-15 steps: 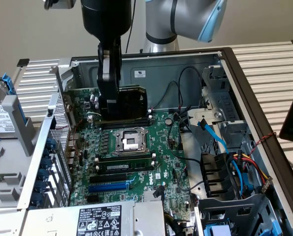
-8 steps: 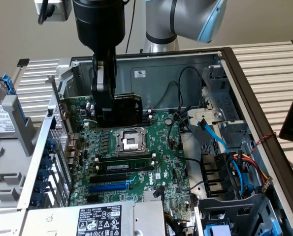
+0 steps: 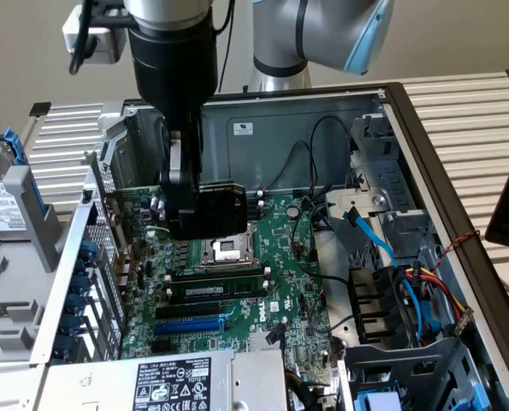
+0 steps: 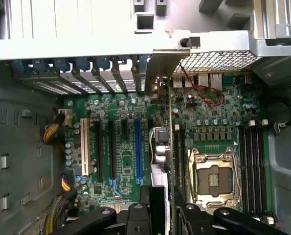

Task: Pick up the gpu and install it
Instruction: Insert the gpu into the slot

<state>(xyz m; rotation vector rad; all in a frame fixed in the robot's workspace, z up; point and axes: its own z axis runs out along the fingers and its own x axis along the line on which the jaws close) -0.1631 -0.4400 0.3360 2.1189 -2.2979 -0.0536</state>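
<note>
My gripper (image 3: 188,221) hangs straight down inside the open computer case, shut on the gpu (image 3: 220,210). The card's black fan shroud faces the exterior camera. It hovers upright just above the green motherboard (image 3: 284,257), over the area beside the CPU socket (image 3: 224,250). From the wrist camera I look along the card's edge (image 4: 170,142). Its silver end bracket (image 4: 161,66) reaches toward the rear slot covers. The gripper (image 4: 167,208) clamps the card from both sides. The blue expansion slot (image 4: 137,147) lies to one side of the card and the CPU socket (image 4: 214,178) to the other.
A row of rear slot covers (image 4: 86,73) lines the case wall. Black slots and a white slot (image 4: 84,147) sit beyond the blue one. The power supply (image 3: 173,381), a drive cage (image 3: 6,214) and loose blue and coloured cables (image 3: 382,257) crowd the case edges.
</note>
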